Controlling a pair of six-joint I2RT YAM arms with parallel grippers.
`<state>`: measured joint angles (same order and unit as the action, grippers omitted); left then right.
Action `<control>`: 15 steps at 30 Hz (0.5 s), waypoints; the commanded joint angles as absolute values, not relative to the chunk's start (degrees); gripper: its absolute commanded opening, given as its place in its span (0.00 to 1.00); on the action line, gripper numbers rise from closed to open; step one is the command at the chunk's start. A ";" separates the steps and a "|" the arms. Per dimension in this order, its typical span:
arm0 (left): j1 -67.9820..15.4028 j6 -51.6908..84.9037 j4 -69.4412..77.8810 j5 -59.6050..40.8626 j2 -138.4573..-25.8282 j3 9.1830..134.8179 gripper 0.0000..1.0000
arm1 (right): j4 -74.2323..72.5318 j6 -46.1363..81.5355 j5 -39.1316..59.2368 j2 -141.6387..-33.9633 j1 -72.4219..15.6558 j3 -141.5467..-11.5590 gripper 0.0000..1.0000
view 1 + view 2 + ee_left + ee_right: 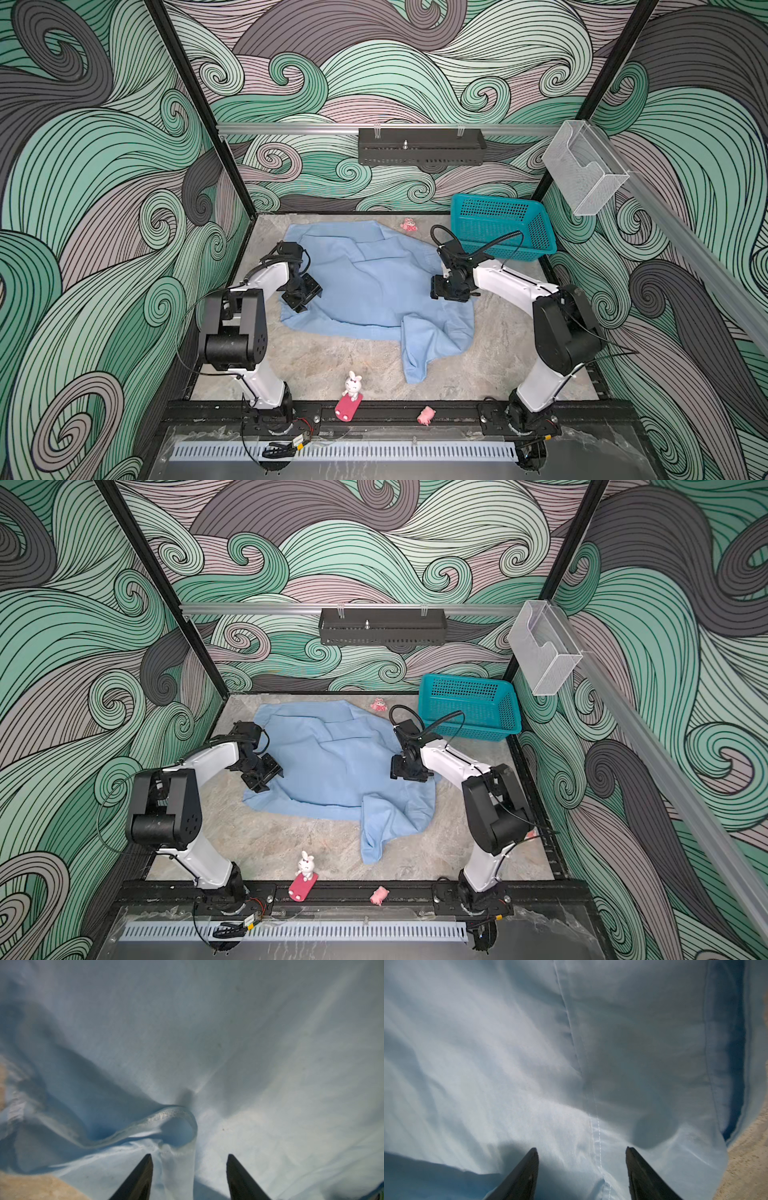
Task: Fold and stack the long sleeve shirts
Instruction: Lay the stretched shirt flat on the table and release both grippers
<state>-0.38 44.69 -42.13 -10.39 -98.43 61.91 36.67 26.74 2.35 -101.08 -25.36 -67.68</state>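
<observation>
1. While the left gripper [189, 1156] is hovering low over the light blue shirt [270, 1043], its two dark fingers [141, 1178] are standing apart. A raised, curled fold of the hem is lying in the gap between them. Some space is showing on each side of this fold, so the fingers are not pinching it.
2. In both top views the left gripper [305, 296] is sitting at the left edge of the shirt [374, 286]. The left arm is rising from its base at the near side, bending at the black elbow, and turning the wrist down and inward toward the cloth.
3. The right gripper [581, 1149] is also standing spread, and its fingers [643, 1178] are pointing at the shirt [467, 1064]. A stitched seam is running between them. Whether the tips are touching the cloth, I cannot tell.
4. In a top view the right gripper [395, 769] is hanging over the right edge of the shirt [332, 766]. The right arm is reaching in from the near right corner, with the wrist bending toward the middle.
5. The shirt is lying crumpled and unfolded on the grey table [332, 365], in the middle and toward the far side. One flap is trailing toward the near edge, and a teal basket [498, 226] is standing near the shirt, at the far right corner
</observation>
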 commanded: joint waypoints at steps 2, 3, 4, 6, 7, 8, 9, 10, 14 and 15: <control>-1.13 41.95 -46.54 -7.30 -100.01 64.27 0.43 | 35.97 27.92 1.31 -103.15 -25.01 -67.41 0.67; -1.14 41.27 -47.49 -7.16 -100.39 64.85 0.33 | 35.88 27.84 1.40 -103.53 -24.94 -67.25 0.67; -1.14 40.60 -48.65 -6.99 -100.46 65.54 0.22 | 35.77 27.74 1.36 -103.75 -24.88 -67.07 0.67; -1.12 39.16 -51.51 -6.54 -99.96 66.98 0.04 | 35.64 27.59 1.38 -103.85 -24.70 -66.56 0.67; -1.10 38.43 -52.73 -6.50 -99.20 67.38 0.00 | 35.71 27.45 1.32 -103.82 -24.66 -66.48 0.67; -1.11 37.63 -54.03 -6.42 -97.79 67.50 0.00 | 35.69 27.42 1.40 -103.61 -24.53 -66.28 0.66; -1.12 37.06 -55.21 -6.33 -96.03 67.35 0.00 | 35.72 27.33 1.22 -103.25 -24.43 -66.03 0.66; -1.10 36.63 -56.48 -6.06 -94.68 67.09 0.00 | 35.70 27.33 1.15 -102.91 -24.43 -65.85 0.67; -1.14 36.32 -61.64 -6.52 -85.70 63.15 0.00 | 35.75 27.52 0.96 -101.58 -24.35 -64.72 0.66; -1.14 36.94 -62.90 -6.45 -82.97 61.42 0.00 | 35.76 27.61 0.89 -101.15 -24.35 -64.45 0.66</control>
